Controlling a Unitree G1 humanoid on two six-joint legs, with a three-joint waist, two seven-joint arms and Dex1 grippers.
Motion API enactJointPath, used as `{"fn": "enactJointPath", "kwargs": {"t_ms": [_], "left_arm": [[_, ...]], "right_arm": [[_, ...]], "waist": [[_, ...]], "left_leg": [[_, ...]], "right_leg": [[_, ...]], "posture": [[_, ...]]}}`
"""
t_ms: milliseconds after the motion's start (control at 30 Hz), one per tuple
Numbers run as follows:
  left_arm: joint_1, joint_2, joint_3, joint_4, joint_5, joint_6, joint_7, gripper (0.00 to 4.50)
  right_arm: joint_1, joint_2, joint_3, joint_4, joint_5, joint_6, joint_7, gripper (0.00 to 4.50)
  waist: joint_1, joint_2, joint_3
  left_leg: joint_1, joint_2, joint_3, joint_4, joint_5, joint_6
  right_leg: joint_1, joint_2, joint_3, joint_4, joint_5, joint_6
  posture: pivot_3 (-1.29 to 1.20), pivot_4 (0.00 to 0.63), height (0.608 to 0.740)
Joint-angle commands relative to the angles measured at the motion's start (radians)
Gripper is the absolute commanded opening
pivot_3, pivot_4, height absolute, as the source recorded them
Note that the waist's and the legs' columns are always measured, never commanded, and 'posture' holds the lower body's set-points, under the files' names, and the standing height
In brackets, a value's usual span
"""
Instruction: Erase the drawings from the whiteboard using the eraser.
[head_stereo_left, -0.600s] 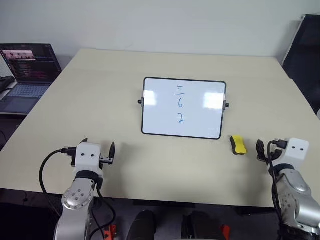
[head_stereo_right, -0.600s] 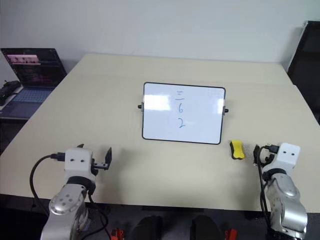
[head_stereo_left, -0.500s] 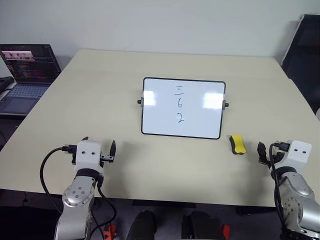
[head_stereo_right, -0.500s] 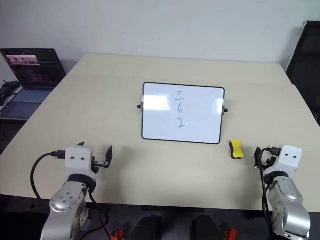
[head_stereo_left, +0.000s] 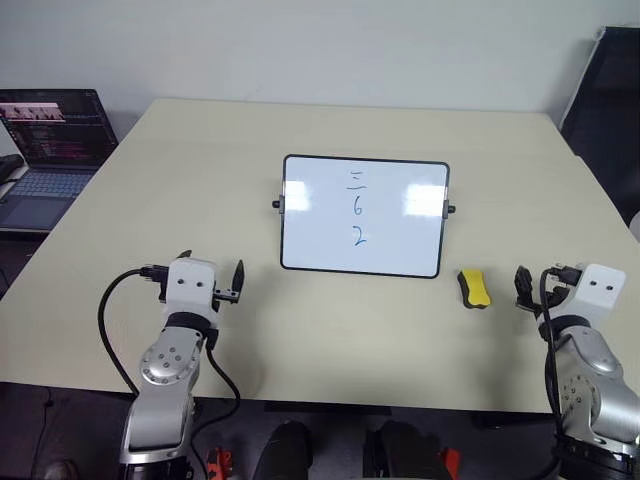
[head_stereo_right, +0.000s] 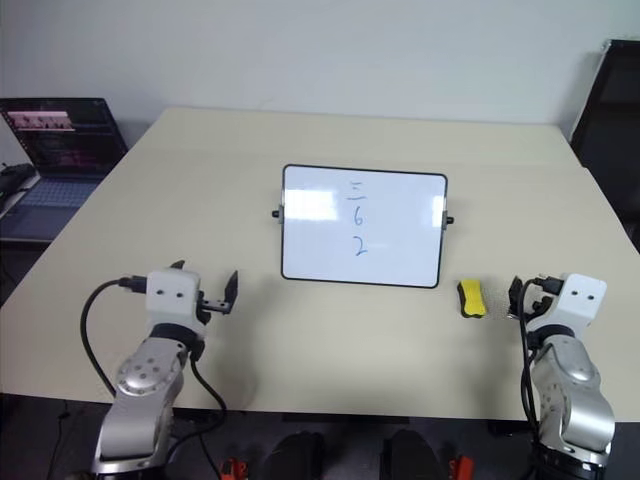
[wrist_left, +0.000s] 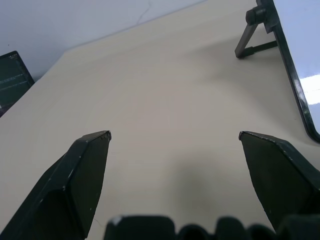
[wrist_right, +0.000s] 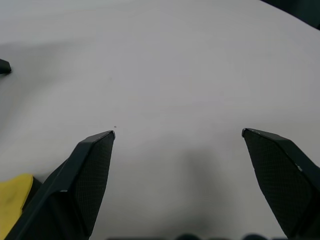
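The whiteboard (head_stereo_left: 400, 235) stands propped on the middle of the beige table (head_stereo_left: 180, 190), its black frame edge (wrist_left: 292, 75) also showing in the left wrist view. The drawings (head_stereo_left: 357, 208) are blue marks: short dashes, a "6" and a "2". The yellow and black eraser (head_stereo_left: 475, 288) lies on the table just right of the board's lower right corner; its yellow end (wrist_right: 12, 200) sits beside the right gripper's finger. My left gripper (head_stereo_left: 211, 268) hovers open, near and left of the board. My right gripper (head_stereo_left: 540, 280) is open, just right of the eraser, holding nothing.
An open laptop (head_stereo_left: 50, 140) sits on a lower surface off the table's left side. A black chair (head_stereo_left: 612, 100) stands past the far right corner. The table's near edge runs just under both wrists.
My left gripper has moved forward and slightly right, closer to the board. The right gripper has barely shifted. Board and eraser lie as before.
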Motion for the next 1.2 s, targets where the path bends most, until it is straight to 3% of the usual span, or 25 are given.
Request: {"fn": "enactJointPath", "kwargs": {"t_ms": [33, 300, 567, 900, 1200], "left_arm": [[-0.057, 0.008, -0.001, -0.012, -0.007, -0.010, -0.001, 4.50], [-0.144, 0.031, 0.001, 0.051, -0.037, -0.009, -0.047, 4.50], [-0.178, 0.064, -0.015, 0.032, -0.048, -0.015, -0.108, 4.50], [-0.398, 0.150, -0.081, -0.012, -0.304, 0.154, -0.412, 4.50], [-0.437, 0.188, -0.135, -0.052, -0.536, 0.285, -0.637, 4.50]], "right_arm": [[0.013, -0.013, -0.020, -0.067, 0.007, -0.011, -0.001, 4.47], [0.053, -0.036, -0.085, -0.148, 0.023, 0.038, -0.017, 4.47], [0.065, -0.019, -0.053, -0.207, 0.025, 0.099, -0.034, 4.47], [-0.148, -0.149, -0.016, -0.297, 0.137, 0.520, -0.007, 4.47], [-0.342, -0.119, -0.033, -0.346, 0.171, 0.921, -0.035, 4.47]], "waist": [[0.001, 0.000, 0.000], [0.001, 0.000, 0.000], [-0.001, 0.000, 0.000], [-0.001, 0.000, 0.000], [-0.002, 0.000, 0.000]], "left_leg": [[0.000, 0.000, 0.000, 0.000, 0.000, 0.000], [0.000, -0.001, 0.000, 0.000, 0.000, 0.000], [-0.001, 0.000, 0.000, 0.001, 0.000, 0.000], [-0.001, -0.001, 0.000, 0.001, 0.000, 0.000], [-0.004, 0.000, -0.002, 0.001, 0.000, 0.000]], "right_leg": [[0.000, 0.000, 0.000, 0.000, 0.000, 0.000], [0.000, 0.000, -0.001, 0.000, 0.000, 0.000], [-0.001, 0.000, 0.000, 0.001, 0.000, 0.000], [0.000, 0.004, -0.001, 0.001, 0.001, 0.001], [-0.003, 0.005, -0.001, 0.000, 0.001, 0.001]], "posture": [[0.00, 0.150, 0.740], [0.00, 0.150, 0.740], [0.00, 0.150, 0.740], [0.00, 0.150, 0.740], [0.00, 0.150, 0.740]]}}
